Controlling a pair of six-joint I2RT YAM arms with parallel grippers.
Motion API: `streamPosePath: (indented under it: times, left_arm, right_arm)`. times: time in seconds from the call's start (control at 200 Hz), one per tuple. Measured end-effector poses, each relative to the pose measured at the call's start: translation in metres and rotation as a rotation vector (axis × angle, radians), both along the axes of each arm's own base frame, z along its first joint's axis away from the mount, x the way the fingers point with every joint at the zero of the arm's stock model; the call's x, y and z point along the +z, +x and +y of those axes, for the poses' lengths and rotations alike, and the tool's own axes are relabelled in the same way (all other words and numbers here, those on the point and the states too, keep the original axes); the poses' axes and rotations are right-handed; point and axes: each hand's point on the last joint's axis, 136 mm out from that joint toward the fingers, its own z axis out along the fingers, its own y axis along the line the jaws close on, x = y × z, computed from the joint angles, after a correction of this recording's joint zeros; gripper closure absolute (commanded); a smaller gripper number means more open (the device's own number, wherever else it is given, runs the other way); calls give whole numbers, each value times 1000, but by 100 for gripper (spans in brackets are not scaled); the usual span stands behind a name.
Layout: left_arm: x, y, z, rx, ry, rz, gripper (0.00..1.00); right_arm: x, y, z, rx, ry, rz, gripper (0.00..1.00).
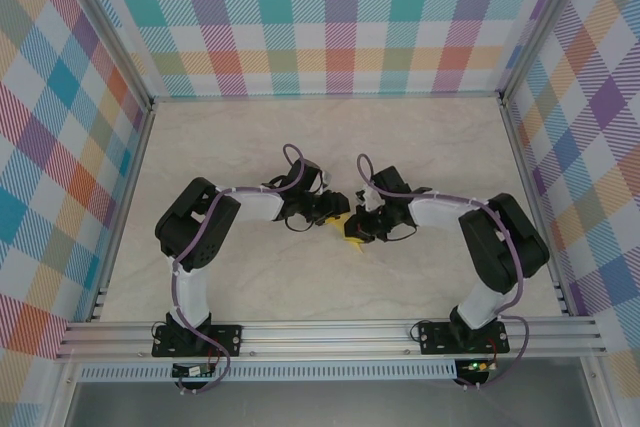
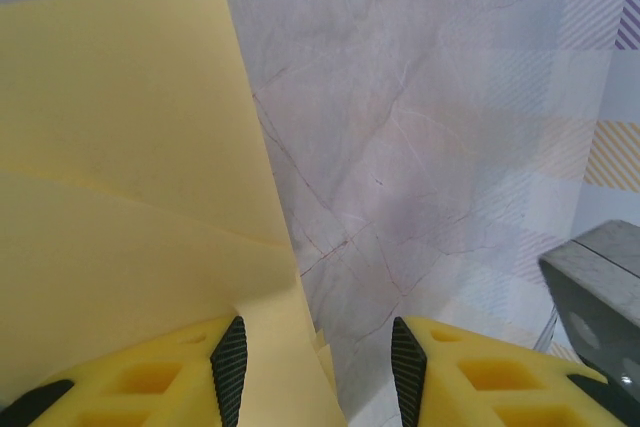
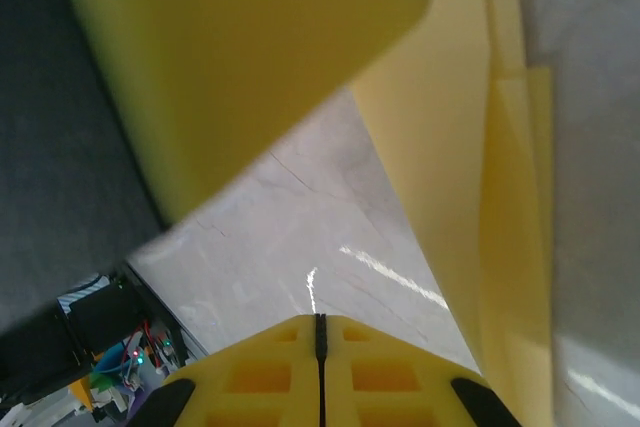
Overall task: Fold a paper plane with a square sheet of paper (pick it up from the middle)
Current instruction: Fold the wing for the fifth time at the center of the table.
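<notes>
Looking at the yellow paper [image 1: 351, 235] first: it's plain, thin and already folded over itself. In the left half of the left wrist view you get stacked layers, one straight diagonal edge and a soft crease. From above it's a small yellow scrap dead centre of the frame, sitting between the two arm tips.

Left gripper [image 2: 318, 335] is released, pads [image 2: 230, 367] clearly apart, and a corner of the paper pokes down into the gap close to the left-hand pad. Right gripper [image 3: 320, 322] is clenched, fingers meeting on one seam. The paper runs up the right side of its view, and I can't tell whether any of it is pinched.

Room-wise, the pale marbled table [image 1: 250, 137] has plenty of open top on every side of the paper, the upper half of the frame especially. The checked walls [image 1: 330, 17] and the metal rail [image 1: 330, 332] at the bottom are well apart from it.
</notes>
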Motion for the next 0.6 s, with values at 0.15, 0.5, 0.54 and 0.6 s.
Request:
streamPosePath:
  times: [0.15,0.5,0.54,0.6]
  left_arm:
    - [0,0,0,0,0,0,55]
    - [0,0,0,-1,1,1,56]
    - [-1,0,0,-1,1,1,56]
    - [-1,0,0,-3,1,0,56]
  right_arm:
    - [-10,6,4,-2,-6,5,94]
    - [-33,0,-6,8,-43,-5,93]
    - [-33,-1,-6,9,-38,-9,93]
    - [-33,-1,-6,9,-36,-14,93]
